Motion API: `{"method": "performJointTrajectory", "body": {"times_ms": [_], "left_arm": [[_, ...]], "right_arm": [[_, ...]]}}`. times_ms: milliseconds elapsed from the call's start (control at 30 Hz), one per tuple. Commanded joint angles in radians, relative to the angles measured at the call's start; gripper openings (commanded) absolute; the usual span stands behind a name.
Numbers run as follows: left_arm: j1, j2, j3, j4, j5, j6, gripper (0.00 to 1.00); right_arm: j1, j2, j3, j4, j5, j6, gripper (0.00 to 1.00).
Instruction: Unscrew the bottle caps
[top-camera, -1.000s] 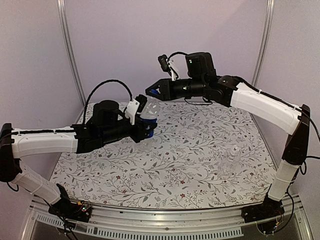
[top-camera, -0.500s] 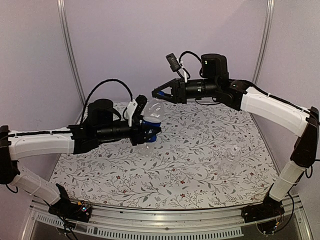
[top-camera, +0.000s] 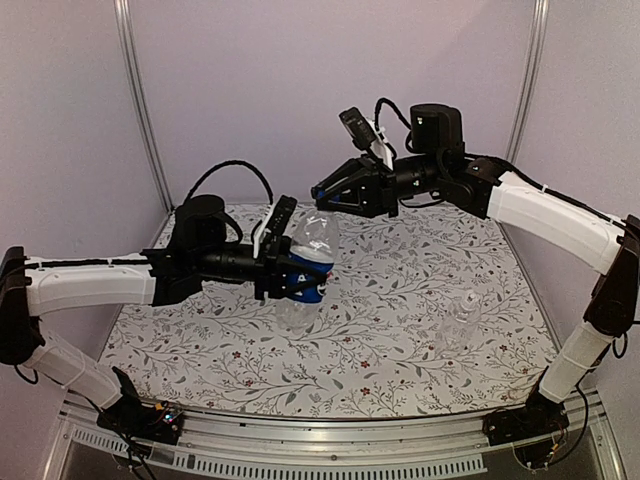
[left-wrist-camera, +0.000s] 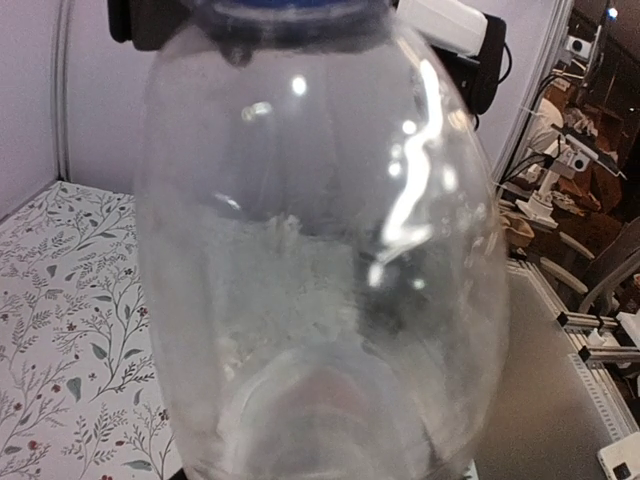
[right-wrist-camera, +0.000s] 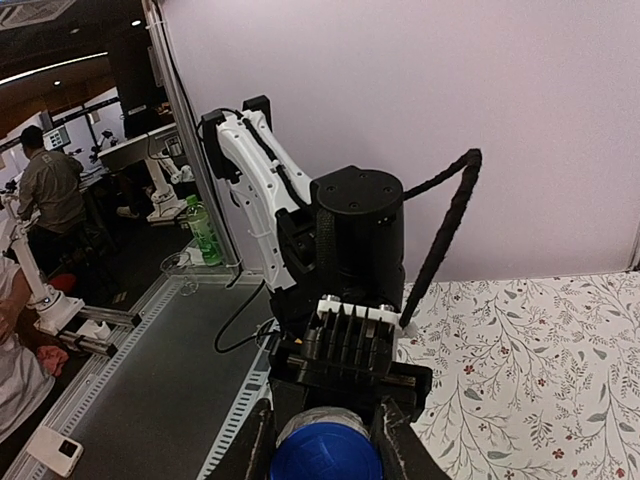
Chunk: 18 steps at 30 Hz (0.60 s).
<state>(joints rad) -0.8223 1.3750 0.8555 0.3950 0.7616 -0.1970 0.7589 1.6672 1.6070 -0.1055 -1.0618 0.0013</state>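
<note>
My left gripper (top-camera: 298, 272) is shut on the labelled bottle (top-camera: 312, 245), gripping it at its dark blue label and holding it tilted above the table. That clear bottle (left-wrist-camera: 320, 250) fills the left wrist view and hides the left fingers. My right gripper (top-camera: 322, 192) is at the bottle's top. In the right wrist view its fingers (right-wrist-camera: 258, 445) are closed on the bright blue cap (right-wrist-camera: 325, 458), with the bottle's pale shoulder just behind. Whether the cap still sits on the neck I cannot tell. The unlabelled transparent bottle (top-camera: 458, 325) stands on the table at the right, its cap too faint to make out.
The floral tablecloth (top-camera: 400, 290) covers the table. Metal posts rise at the back left (top-camera: 140, 100) and back right (top-camera: 528, 80). A slotted rail (top-camera: 330, 440) runs along the near edge between the arm bases. A purple wall closes off the back.
The left arm carried the labelled bottle a little right and up and tilted it. The right gripper shifted right with it, staying at the bottle's top.
</note>
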Motion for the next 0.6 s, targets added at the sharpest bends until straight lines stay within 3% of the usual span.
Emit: {"method": "performJointTrajectory", "body": {"times_ms": [0, 100, 233, 333, 433, 567], "left_arm": [[0.009, -0.005, 0.019, 0.025, -0.003, -0.001, 0.37], [0.008, -0.007, 0.043, -0.054, -0.144, 0.029, 0.36], [0.009, -0.012, 0.048, -0.094, -0.302, 0.051, 0.36], [0.007, -0.014, 0.048, -0.105, -0.364, 0.055, 0.36], [0.006, -0.012, 0.048, -0.112, -0.399, 0.057, 0.36], [0.005, -0.007, 0.051, -0.121, -0.436, 0.058, 0.36]], "right_arm": [[-0.013, 0.001, 0.004, -0.024, 0.037, -0.03, 0.17], [-0.013, -0.007, 0.005, -0.046, 0.114, -0.016, 0.27], [-0.013, -0.034, 0.002, -0.057, 0.2, 0.032, 0.64], [-0.013, -0.056, 0.001, -0.053, 0.281, 0.076, 0.83], [-0.013, -0.081, 0.001, -0.037, 0.386, 0.14, 0.92], [-0.012, -0.089, 0.017, -0.04, 0.537, 0.248, 0.95]]}}
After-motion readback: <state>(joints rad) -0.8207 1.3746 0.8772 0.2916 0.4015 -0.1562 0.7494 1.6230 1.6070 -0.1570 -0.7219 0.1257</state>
